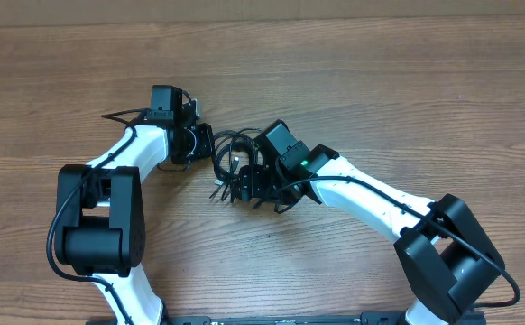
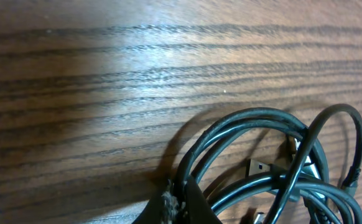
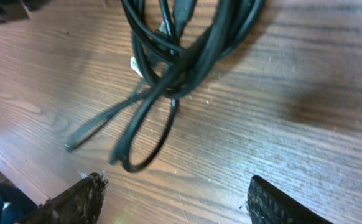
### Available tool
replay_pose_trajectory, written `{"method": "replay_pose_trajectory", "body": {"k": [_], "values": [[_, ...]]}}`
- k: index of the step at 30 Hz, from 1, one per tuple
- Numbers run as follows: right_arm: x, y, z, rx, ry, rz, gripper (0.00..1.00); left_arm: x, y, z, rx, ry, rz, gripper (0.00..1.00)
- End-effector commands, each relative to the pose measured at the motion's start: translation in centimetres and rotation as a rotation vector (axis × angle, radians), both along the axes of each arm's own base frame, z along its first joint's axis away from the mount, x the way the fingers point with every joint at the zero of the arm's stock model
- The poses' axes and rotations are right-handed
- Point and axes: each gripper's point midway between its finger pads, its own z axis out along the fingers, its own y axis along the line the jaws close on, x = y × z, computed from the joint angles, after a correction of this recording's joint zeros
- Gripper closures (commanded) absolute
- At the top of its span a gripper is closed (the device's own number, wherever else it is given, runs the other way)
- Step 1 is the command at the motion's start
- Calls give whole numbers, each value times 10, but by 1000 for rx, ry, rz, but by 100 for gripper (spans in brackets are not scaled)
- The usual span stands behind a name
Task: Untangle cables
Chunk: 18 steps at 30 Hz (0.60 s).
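Overhead: wood-grain tabletop [image 1: 380,81], two white-and-black arms reaching in from the near edge. Left arm [image 1: 109,208] bends in from the left side, right arm [image 1: 380,203] from the right. Both wrists meet about midway between the far and near edges.

Left claw [image 1: 205,142]: jaws together, clamped on the cables [image 1: 231,149]. In the left wrist view, the strands [image 2: 255,118] curve down into the dark fingertip [image 2: 181,208] at the bottom of the frame.

Right claw [image 1: 258,191]: fingers [image 3: 84,196] apart with nothing between them, hovering just nearside of the bundle and not touching it.

The cables lie as a thin black tangle of loops on the tabletop between the two claws. In the right wrist view, one loop and one loose end [image 3: 137,134] trail out toward the near edge. A small silver plug [image 2: 259,167] sits inside the coils.
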Motion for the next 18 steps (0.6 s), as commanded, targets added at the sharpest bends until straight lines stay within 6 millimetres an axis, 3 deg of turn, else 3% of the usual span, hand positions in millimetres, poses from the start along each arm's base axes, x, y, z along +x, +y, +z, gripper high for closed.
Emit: {"method": "replay_pose_trajectory", "body": {"k": [1,6,9,12,18], "values": [[7,5,9,1,-37,-45,27,-8,12,-16,24,66,108,96],[11,10,9,-11,-76,-70,24,-6,12,-16,13,74,140,95],[11,10,7,-43,-101,-96,12,-6,11,-16,12,73,139,95],[10,13,6,-58,-117,-116,7,-6,11,-16,12,73,139,95],[11,22,-4,-108,-194,-117,7,-6,11,-16,11,73,137,96]]}}
